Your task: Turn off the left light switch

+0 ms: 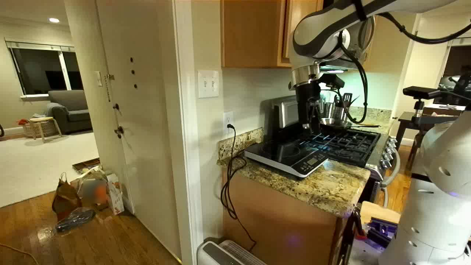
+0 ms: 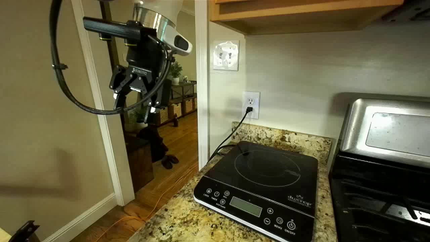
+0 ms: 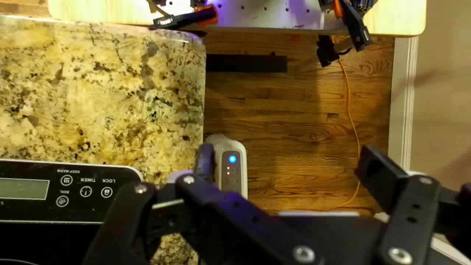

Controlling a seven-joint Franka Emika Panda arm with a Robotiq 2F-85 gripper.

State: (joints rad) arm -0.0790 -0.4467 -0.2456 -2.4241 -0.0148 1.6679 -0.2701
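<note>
Pale vertical wall (image 2: 292, 70) behind a speckled granite worktop (image 2: 184, 215) | black jointed gripper (image 3: 287, 159): released, jaws parted, pointing down, nothing between | nearly square white wall plate (image 1: 208, 91): well apart from gripper's tips, higher in both exterior views | small white left light switch (image 1: 205, 83): plate's left half; likely needs gripper raised, turned wallward

The arm (image 1: 312, 29) is held raised and bent, with the wrist (image 1: 305, 75) turned so that the pincer (image 2: 133, 112) is pointed roughly downward. In the wrist view the fingers (image 3: 382, 169) are spread well apart; in an exterior view the fingertips (image 1: 306, 125) are shown dark and small, and their gap cannot fairly be judged.
</note>
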